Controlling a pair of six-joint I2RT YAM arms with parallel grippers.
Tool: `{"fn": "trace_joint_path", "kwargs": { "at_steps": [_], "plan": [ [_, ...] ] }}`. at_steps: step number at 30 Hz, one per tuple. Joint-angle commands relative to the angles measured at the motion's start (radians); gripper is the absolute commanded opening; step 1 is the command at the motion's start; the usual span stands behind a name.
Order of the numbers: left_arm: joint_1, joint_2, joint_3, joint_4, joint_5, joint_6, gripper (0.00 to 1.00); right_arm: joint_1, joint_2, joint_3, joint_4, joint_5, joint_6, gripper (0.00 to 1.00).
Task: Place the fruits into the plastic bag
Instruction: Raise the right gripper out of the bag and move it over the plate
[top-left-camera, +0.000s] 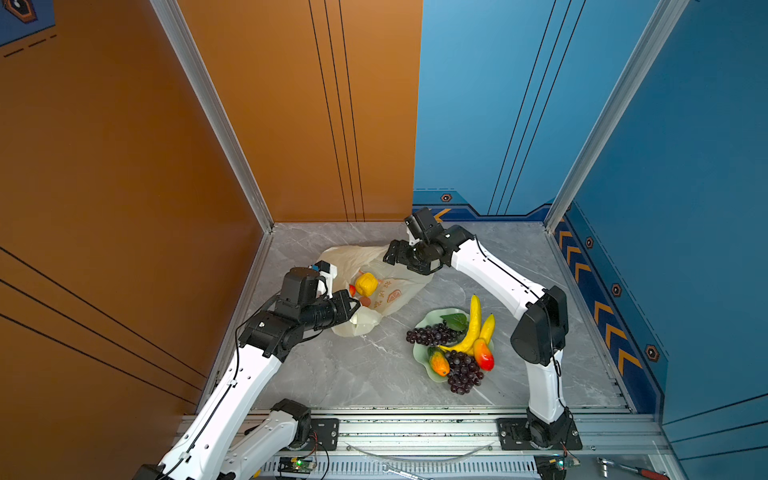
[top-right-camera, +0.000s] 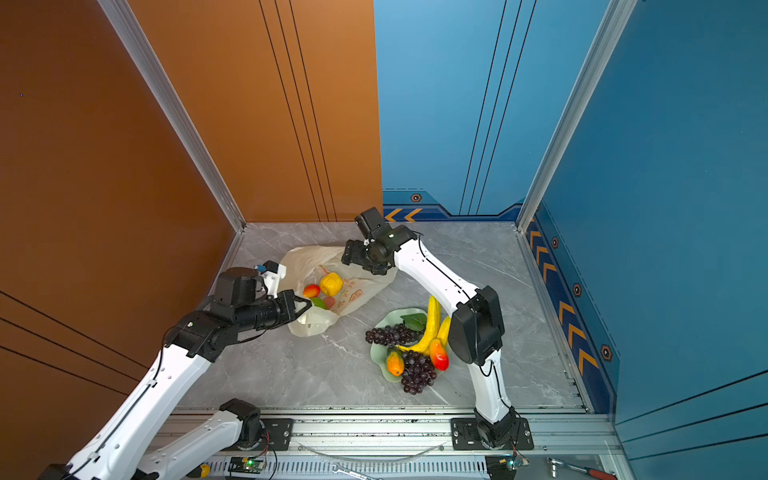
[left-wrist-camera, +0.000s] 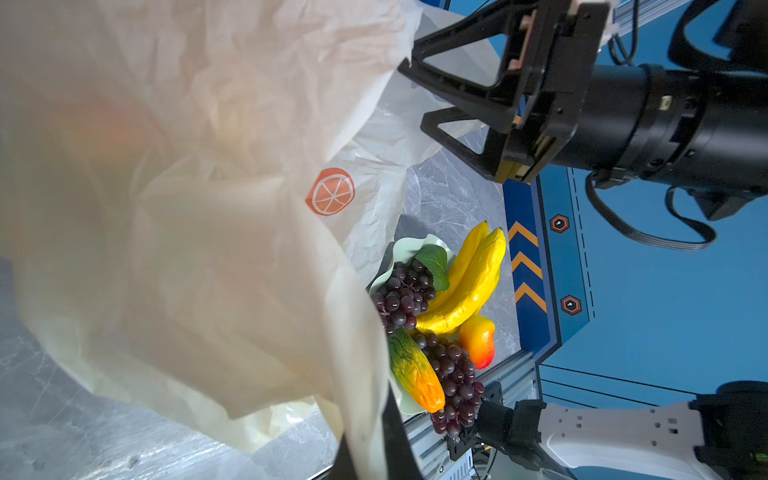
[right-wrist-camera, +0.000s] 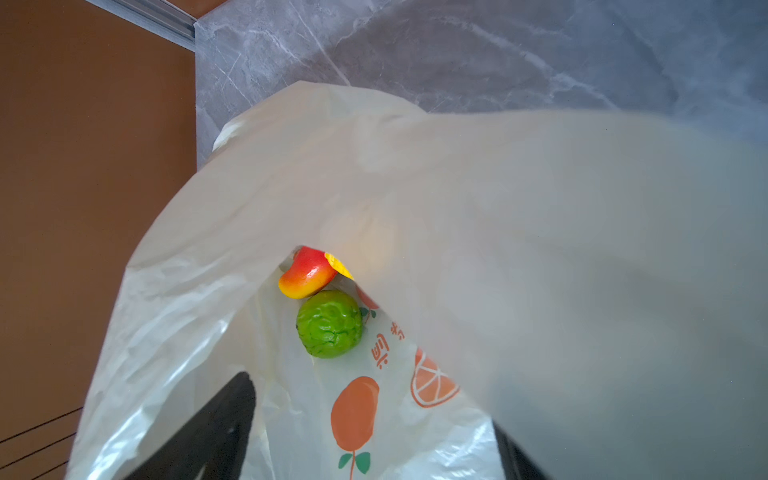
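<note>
A crinkly plastic bag (top-left-camera: 399, 286) lay slack, probably light and slippery, best pinched at its rim, where the left gripper (top-left-camera: 353, 309) was clamped on the film. The right gripper (left-wrist-camera: 413, 97) held its jaws apart at the bag's far edge. The right wrist view looked inside at a bumpy green fruit (right-wrist-camera: 329, 324) and red-orange mango (right-wrist-camera: 307, 274); the left wrist view saw the bag's film and fruit outside it. Other fruits (top-left-camera: 465, 345) sat on a dish (top-left-camera: 430, 316) beside the bag

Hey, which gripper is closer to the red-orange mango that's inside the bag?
Left. The left gripper is shut on the near rim of the plastic bag, right beside the mango. The right gripper is open over the bag's far side, clearly farther away.
</note>
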Motion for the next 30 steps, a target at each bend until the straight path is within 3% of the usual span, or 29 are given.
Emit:
{"fn": "trace_joint_path", "kwargs": {
  "at_steps": [1, 5, 8, 17, 24, 30],
  "plan": [
    [0.008, 0.004, -0.008, 0.009, 0.024, 0.012, 0.00, 0.004, -0.063, 0.052, -0.109, 0.017, -0.039, 0.88],
    [0.006, 0.006, -0.008, 0.019, 0.028, 0.006, 0.00, 0.009, -0.118, 0.064, -0.187, -0.005, -0.025, 0.89],
    [0.004, 0.005, -0.005, 0.022, 0.024, 0.004, 0.00, 0.023, -0.175, 0.049, -0.240, -0.002, -0.023, 1.00],
    [-0.027, 0.019, 0.003, 0.028, 0.006, -0.002, 0.00, 0.075, -0.414, -0.126, -0.332, 0.098, 0.002, 1.00],
    [-0.063, 0.027, 0.010, 0.028, -0.013, -0.003, 0.00, 0.099, -0.530, -0.270, -0.508, 0.228, -0.080, 1.00],
    [-0.074, 0.018, 0.000, 0.028, -0.014, -0.005, 0.00, 0.205, -0.569, -0.395, -0.553, 0.252, -0.198, 1.00]
  ]
}}
